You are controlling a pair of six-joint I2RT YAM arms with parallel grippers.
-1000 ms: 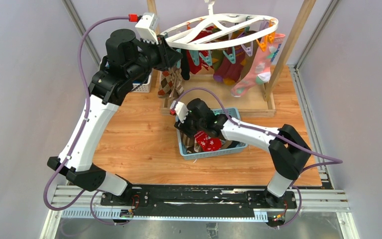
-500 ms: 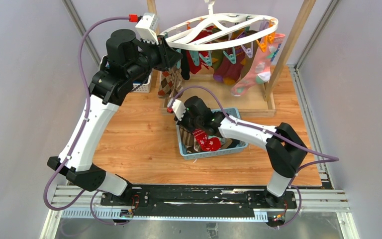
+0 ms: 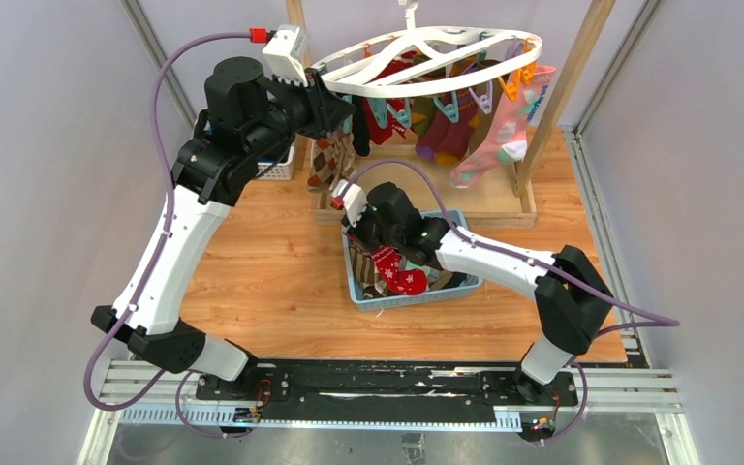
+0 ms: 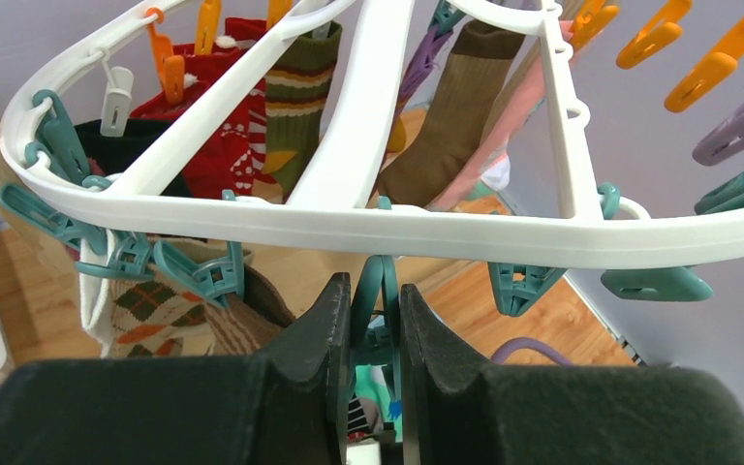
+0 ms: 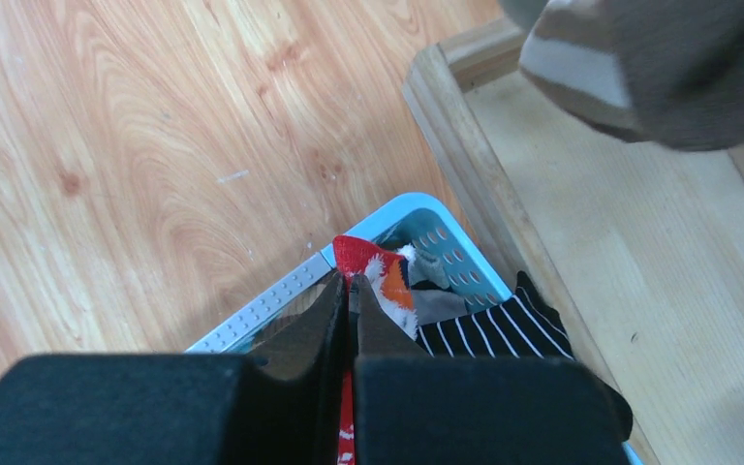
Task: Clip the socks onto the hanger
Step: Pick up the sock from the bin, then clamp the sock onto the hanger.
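Right end effector [image 5: 351, 291] clamped on a red snowflake sock [image 5: 358, 254] over the blue basket [image 5: 417, 206] on the bench [image 5: 155, 145], farther back left end effector [image 4: 376, 315] squeezing a teal clip [image 4: 378, 276] under the white hanger [image 4: 349, 221], other socks [image 4: 450, 126] hanging beyond

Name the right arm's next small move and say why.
Probably raise the right pincer straight up, lifting the red sock clear of the blue basket and toward the hanger. That pincer is shut on the sock's edge, with the sock's lower part over the basket. The left pincer grips a teal clip on the hanger's rim, apparently ready to receive it.
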